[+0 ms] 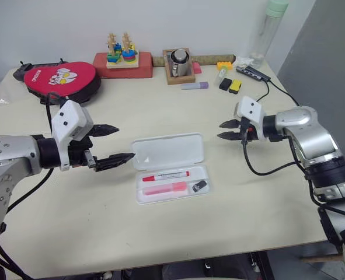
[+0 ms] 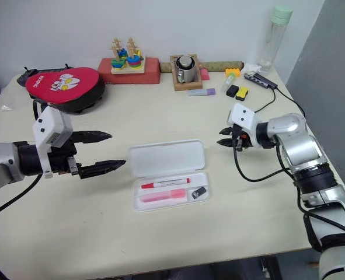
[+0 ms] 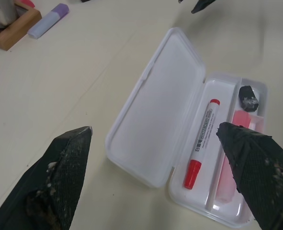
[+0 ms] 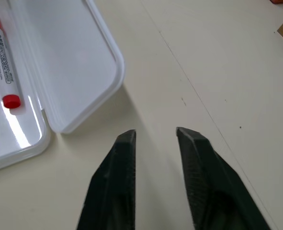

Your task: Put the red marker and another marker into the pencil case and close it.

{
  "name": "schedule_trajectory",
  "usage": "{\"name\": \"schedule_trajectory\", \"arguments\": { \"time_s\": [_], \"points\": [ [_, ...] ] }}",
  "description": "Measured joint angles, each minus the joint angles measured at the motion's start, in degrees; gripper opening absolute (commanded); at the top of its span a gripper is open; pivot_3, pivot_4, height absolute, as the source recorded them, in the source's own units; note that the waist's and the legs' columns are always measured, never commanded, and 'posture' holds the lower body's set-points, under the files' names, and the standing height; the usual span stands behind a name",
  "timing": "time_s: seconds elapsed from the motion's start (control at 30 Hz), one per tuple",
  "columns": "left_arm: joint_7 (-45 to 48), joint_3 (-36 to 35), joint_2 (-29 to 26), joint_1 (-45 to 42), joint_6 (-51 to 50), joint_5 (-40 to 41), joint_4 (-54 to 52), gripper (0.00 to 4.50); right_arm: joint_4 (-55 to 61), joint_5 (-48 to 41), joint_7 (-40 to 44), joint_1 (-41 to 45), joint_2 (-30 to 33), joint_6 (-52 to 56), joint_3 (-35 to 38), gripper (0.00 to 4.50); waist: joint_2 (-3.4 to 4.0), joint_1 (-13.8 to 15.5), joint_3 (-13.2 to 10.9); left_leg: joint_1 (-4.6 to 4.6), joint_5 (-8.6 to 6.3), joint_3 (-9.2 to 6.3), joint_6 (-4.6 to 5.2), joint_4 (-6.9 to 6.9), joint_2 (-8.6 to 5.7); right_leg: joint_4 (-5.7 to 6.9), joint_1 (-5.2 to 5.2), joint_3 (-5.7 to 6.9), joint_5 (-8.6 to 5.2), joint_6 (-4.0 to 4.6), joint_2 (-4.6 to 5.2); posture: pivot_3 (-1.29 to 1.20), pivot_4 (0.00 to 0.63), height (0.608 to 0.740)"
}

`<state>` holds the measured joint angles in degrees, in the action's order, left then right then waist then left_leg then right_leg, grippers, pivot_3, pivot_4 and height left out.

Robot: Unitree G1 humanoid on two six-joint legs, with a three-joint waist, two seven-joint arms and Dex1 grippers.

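Jaws: left gripper (image 1: 115,144) spread wide, holding nothing, just left of the case; right gripper (image 4: 155,136) narrowed to a small gap, nothing between its fingers, to the right of the case's lid.

Case (image 1: 167,151): white glossy plastic, rectangular, rounded corners, shallow. Lid lies open and flat on the table (image 1: 160,233), on the far side of the tray; long axis runs left-right.

Red marker (image 1: 166,175): slim white barrel with printed label, red cap. Lies in the tray's far lane, along the case's length, cap to the left.

Pink highlighter (image 1: 165,188): flat and wide, in the near lane, parallel to the marker. Small black object (image 1: 199,186) sits at the tray's right end.

Table: matte cream surface. Far edge: red padded pouch (image 1: 61,79), red block with stacking toy (image 1: 122,59), metal cup in wooden tray (image 1: 179,64), purple highlighter (image 1: 194,85), bottle (image 1: 268,29). Nothing stands between grippers and case.
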<state>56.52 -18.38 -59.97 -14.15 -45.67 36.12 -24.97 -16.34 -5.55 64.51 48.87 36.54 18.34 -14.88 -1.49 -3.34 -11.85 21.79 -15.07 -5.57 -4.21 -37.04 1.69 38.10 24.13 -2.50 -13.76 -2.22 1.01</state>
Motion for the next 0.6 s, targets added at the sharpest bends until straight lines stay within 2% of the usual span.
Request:
{"name": "schedule_trajectory", "arguments": {
  "time_s": [0.03,0.1,0.33,0.6],
  "points": [
    [-0.14,-0.23,0.00,0.46,-0.02,0.06,-0.10,4.50,-0.88,0.33,-0.24,0.18,-1.04,-0.42,-0.01,0.17,-0.01,0.00,0.00,0.00,0.00,0.00,0.00,0.00,0.00,0.00,0.00,0.00,0.00,0.00,0.00,0.00,0.150,0.740],
    [-0.55,-0.60,0.01,1.52,-0.09,0.23,-0.75,4.50,-2.57,0.64,-0.72,0.49,-3.60,-1.30,-0.57,0.02,0.00,0.00,0.00,-0.01,0.00,0.01,0.00,-0.01,0.00,0.01,0.00,-0.01,0.00,0.00,0.00,0.00,0.150,0.740],
    [-1.44,-1.62,0.03,3.10,-0.30,1.41,-2.51,4.50,-11.35,4.07,0.44,3.86,-7.29,-6.41,-2.45,0.02,0.00,0.06,0.00,0.00,0.00,0.00,0.00,-0.01,0.00,0.00,0.00,-0.01,0.01,0.01,0.00,0.00,0.150,0.740],
    [-2.26,-1.96,0.03,4.69,-0.29,1.68,-3.13,4.50,-11.44,4.44,2.05,4.28,-9.73,-7.58,-3.19,0.02,0.01,0.03,0.00,0.00,0.00,-0.01,0.00,0.01,0.00,0.02,0.01,0.00,0.01,0.01,0.00,0.00,0.150,0.740]
  ]
}}
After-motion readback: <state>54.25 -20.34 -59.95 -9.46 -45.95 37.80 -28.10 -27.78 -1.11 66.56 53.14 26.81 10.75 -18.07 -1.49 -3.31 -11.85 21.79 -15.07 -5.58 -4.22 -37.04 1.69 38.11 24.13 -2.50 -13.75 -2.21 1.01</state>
